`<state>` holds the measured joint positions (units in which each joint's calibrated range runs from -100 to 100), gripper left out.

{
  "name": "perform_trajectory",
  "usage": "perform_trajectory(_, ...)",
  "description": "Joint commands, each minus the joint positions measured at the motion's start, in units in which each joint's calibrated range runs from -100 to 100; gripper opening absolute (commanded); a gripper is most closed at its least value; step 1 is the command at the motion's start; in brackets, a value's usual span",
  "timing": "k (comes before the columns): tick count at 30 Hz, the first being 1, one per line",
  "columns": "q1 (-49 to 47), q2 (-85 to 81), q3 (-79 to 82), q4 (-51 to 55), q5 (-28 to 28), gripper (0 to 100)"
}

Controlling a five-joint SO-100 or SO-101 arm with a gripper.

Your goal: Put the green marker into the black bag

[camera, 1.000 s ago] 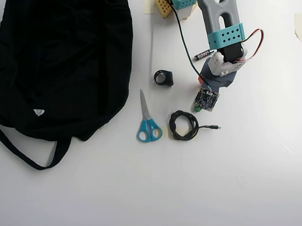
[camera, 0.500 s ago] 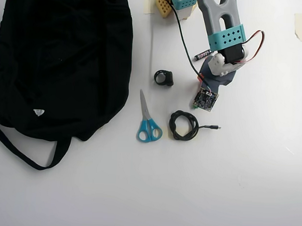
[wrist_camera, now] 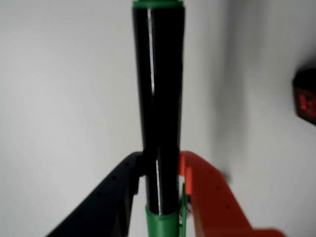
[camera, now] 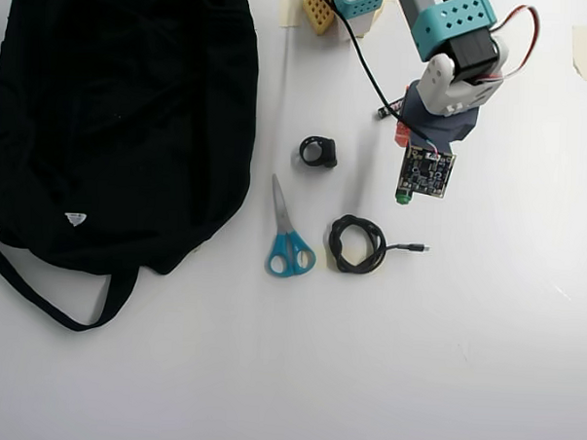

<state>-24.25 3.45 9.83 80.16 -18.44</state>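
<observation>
Jaws (wrist_camera: 160, 190) hold the green marker (wrist_camera: 159, 98) tight.
Carry it level to the black bag (camera: 113, 115), far from the jaws.

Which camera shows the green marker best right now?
The wrist view: the green marker fills the frame, its black barrel clamped between the gripper fingers. In the overhead view only its green end peeks out beneath the arm's circuit board.
</observation>
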Motion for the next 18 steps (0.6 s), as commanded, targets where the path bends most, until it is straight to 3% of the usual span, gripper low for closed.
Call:
perform_trajectory(1, 2.3, -6.7, 2.2, 5.7, 4.1, 2)
perform_trajectory(11, 8.8, -17.6, 2.7, 12.1, 13.4, 2)
perform_trajectory(18, 13.4, -20.0, 2.2, 12.3, 13.7, 2)
